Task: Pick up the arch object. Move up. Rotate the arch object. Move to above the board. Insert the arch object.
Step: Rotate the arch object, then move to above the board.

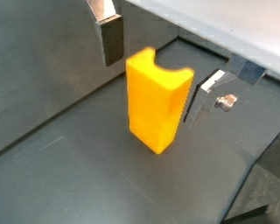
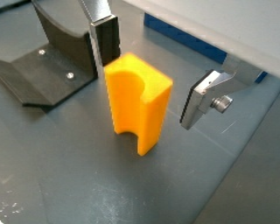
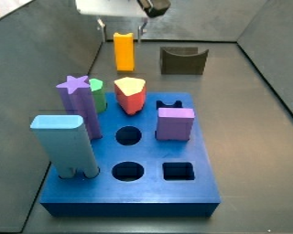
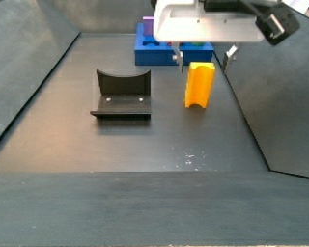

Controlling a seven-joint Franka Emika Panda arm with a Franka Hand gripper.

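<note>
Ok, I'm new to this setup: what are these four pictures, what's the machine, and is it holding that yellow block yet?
The machine is a single robot arm ending in a two-finger pincer.

Two pictures come from cameras on its wrist and look down past the fingers. The other two come from cameras fixed beside the table.

On the dark floor stands the arch object, a tall yellow-orange block with its notch running down one side. Near it is the fixture, a dark bracket that belongs to the rig.

In a side view you also see the board, a blue slab with holes, several already filled with coloured blocks.

Nothing is held yet: the pincer is open, with one finger on each side of the arch object and gaps visible.
</note>
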